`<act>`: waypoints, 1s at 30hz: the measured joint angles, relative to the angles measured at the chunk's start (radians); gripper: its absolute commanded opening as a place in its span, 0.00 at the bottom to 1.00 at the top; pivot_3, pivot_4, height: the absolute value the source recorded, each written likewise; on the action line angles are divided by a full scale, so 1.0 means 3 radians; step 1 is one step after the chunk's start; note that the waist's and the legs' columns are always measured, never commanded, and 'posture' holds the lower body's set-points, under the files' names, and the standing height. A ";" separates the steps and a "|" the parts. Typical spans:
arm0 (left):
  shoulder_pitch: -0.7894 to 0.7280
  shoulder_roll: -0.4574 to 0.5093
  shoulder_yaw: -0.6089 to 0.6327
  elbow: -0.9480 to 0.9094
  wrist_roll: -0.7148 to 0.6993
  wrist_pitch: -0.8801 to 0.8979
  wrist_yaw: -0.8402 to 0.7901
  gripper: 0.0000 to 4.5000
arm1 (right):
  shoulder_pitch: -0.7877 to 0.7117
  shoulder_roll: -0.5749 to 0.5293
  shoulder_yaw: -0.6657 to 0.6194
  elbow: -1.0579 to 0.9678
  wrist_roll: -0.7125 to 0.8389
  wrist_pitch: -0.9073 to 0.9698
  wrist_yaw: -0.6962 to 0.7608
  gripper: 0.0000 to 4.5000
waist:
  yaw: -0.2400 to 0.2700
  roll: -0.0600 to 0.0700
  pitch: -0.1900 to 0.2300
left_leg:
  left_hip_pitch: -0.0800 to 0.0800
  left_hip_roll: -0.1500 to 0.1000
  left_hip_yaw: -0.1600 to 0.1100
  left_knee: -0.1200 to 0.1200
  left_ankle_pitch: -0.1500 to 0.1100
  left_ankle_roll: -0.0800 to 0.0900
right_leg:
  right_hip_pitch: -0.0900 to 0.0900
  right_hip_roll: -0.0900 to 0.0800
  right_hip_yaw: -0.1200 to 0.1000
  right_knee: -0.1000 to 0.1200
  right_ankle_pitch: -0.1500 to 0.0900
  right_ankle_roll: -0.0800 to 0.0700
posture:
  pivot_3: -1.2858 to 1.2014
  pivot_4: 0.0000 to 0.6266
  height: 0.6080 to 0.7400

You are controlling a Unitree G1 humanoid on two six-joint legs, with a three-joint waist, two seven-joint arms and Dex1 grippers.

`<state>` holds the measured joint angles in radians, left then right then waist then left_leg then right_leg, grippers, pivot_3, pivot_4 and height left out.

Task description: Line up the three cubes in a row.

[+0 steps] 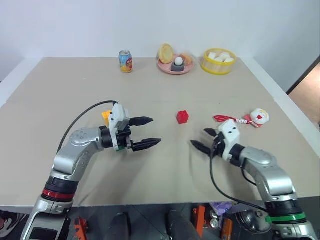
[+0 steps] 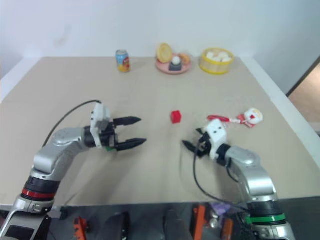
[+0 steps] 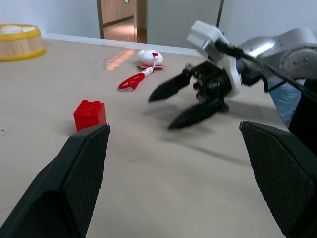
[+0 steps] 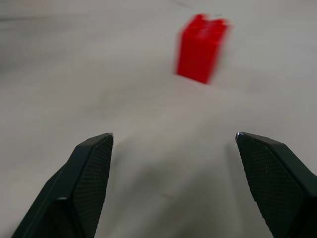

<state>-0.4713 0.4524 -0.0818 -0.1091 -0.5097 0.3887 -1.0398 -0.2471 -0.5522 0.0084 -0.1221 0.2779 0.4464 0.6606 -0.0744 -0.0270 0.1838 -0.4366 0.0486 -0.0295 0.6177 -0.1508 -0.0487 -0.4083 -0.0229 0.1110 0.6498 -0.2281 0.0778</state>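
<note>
Robot lab, table with a few things on it, plain white walls

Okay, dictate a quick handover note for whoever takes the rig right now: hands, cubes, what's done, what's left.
Left hand: open, empty, pointing toward the table's middle.
Right hand: open, empty, aimed at the red cube.
Red cube stands alone mid-table, between the two hands and a little beyond them.
Yellow cube sits just behind the left hand; a bit of green cube peeks out under that hand.
Done: no full row yet.
Left: bring the red cube over and line it up with the other two.
</note>
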 measured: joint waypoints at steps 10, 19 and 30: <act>0.0121 -0.0008 0.0002 -0.0049 0.0001 -0.0014 0.0032 0.97 | -0.0274 0.0162 0.0056 0.0297 -0.0293 -0.0110 -0.0299 0.91 | 0.0002 0.0000 0.0000 | -0.0004 -0.0001 -0.0002 -0.0003 0.0000 0.0000 | -0.0001 0.0000 0.0000 -0.0003 -0.0004 0.0003 | 0.52 0.24 1.00; 0.0142 -0.0011 0.0008 -0.0094 0.0000 -0.0054 0.0103 0.97 | -0.0470 0.0352 0.0105 0.0558 -0.0409 -0.0202 -0.0403 0.91 | 0.0000 0.0000 0.0000 | -0.0004 -0.0001 -0.0001 -0.0003 0.0000 0.0000 | -0.0001 0.0000 0.0000 -0.0003 -0.0003 0.0003 | 0.52 0.24 1.00; 0.0148 -0.0047 0.0002 -0.0031 0.0200 -0.0280 0.0184 0.97 | -0.0728 0.0586 0.0102 0.1027 -0.0549 -0.0391 -0.0560 0.91 | -0.0003 0.0000 0.0000 | -0.0002 0.0000 -0.0001 -0.0003 0.0000 0.0000 | -0.0001 0.0001 0.0001 -0.0003 -0.0002 0.0002 | 0.52 0.24 1.00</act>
<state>-0.4269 0.4382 -0.0812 -0.1183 -0.4496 0.3046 -0.9846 -0.4655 -0.3764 0.0390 0.1859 0.1131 0.3291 0.4926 -0.0754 -0.0271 0.1838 -0.4373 0.0485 -0.0298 0.6169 -0.1508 -0.0488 -0.4085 -0.0226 0.1112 0.6489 -0.2287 0.0783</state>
